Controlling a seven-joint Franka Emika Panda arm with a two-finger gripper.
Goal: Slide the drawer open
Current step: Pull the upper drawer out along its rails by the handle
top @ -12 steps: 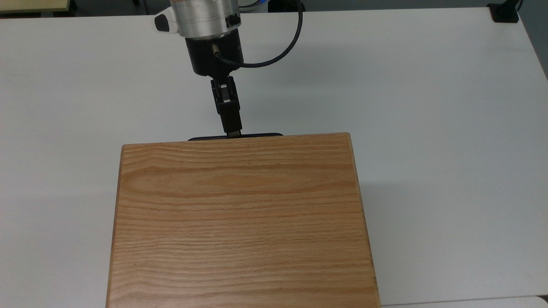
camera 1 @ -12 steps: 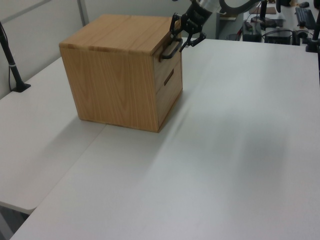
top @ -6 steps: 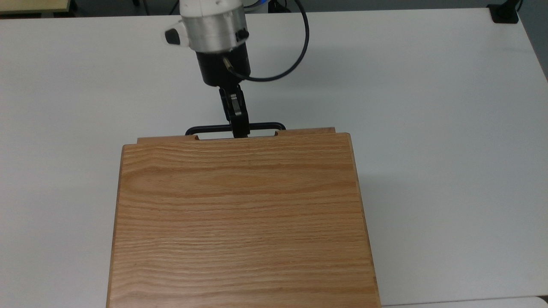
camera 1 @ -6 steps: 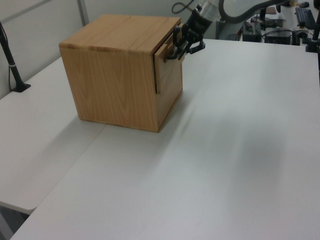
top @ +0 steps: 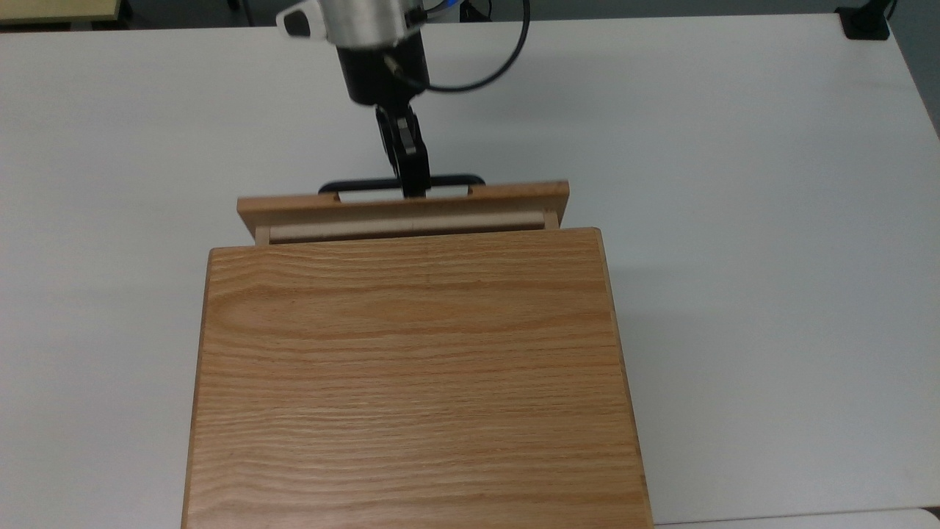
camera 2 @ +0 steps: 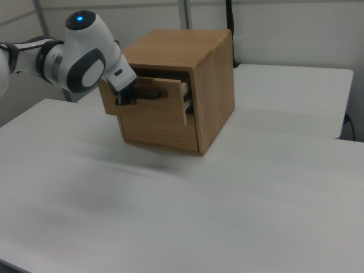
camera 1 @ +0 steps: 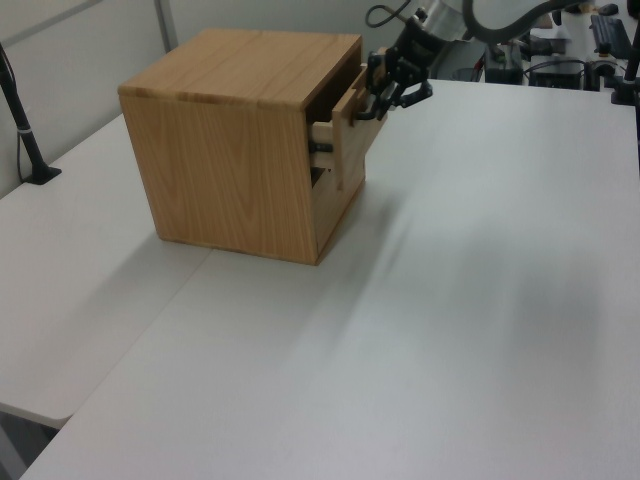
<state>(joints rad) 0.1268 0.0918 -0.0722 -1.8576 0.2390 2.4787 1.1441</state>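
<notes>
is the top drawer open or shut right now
Partly open. The drawer juts out past the cabinet top, showing its pale inner wall; the gripper is at its black handle.

Oak-grained cabinet (top: 411,382), paler-walled light wood drawer (top: 404,209) with black handle (top: 352,183), plain white table (top: 734,220).

An oak cabinet (top: 411,382) stands on a white table (top: 734,220). A black clamp (top: 865,20) sits at the top view's far right corner.
</notes>
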